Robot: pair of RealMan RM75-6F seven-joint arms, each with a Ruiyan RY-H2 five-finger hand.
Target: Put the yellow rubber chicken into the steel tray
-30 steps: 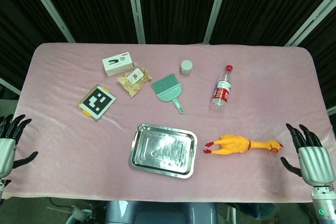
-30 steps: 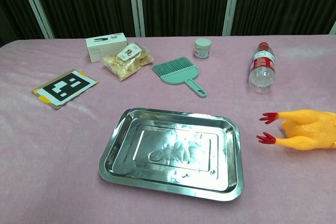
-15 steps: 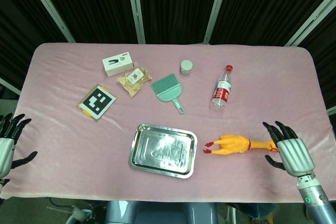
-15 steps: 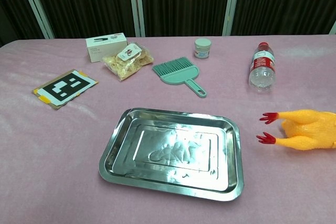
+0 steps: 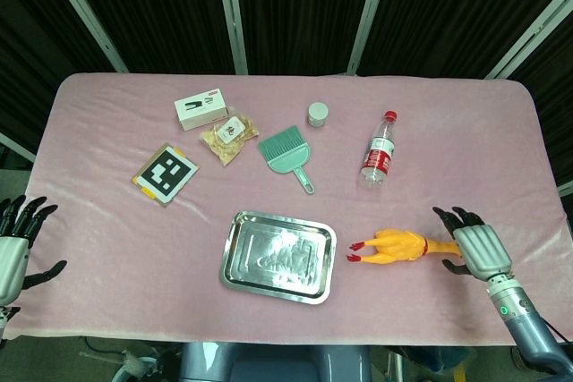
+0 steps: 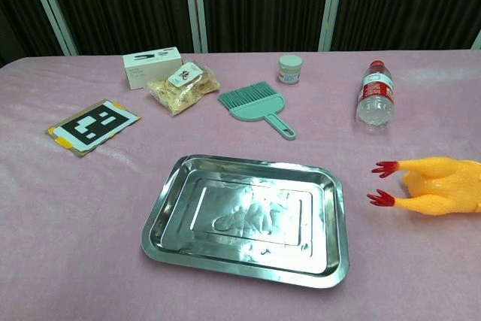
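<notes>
The yellow rubber chicken [image 5: 398, 245] lies on its side on the pink table, red feet toward the steel tray [image 5: 231, 253]. In the chest view the chicken [image 6: 443, 186] is cut off by the right edge, right of the empty tray [image 6: 161, 216]. My right hand [image 5: 471, 246] is at the chicken's head end and hides the head, with its dark fingers spread; I cannot tell whether it touches. My left hand [image 5: 12, 250] hangs off the table's left edge, fingers apart and holding nothing. Neither hand shows in the chest view.
Behind the tray lie a teal dustpan brush [image 5: 286, 155], a water bottle [image 5: 380, 151], a small jar [image 5: 318, 114], a snack bag [image 5: 228, 137], a white box [image 5: 199, 108] and a marker card [image 5: 165, 174].
My right hand has moved left from the table's right edge onto the chicken's head end. The chicken, the tray and the left hand have stayed put.
</notes>
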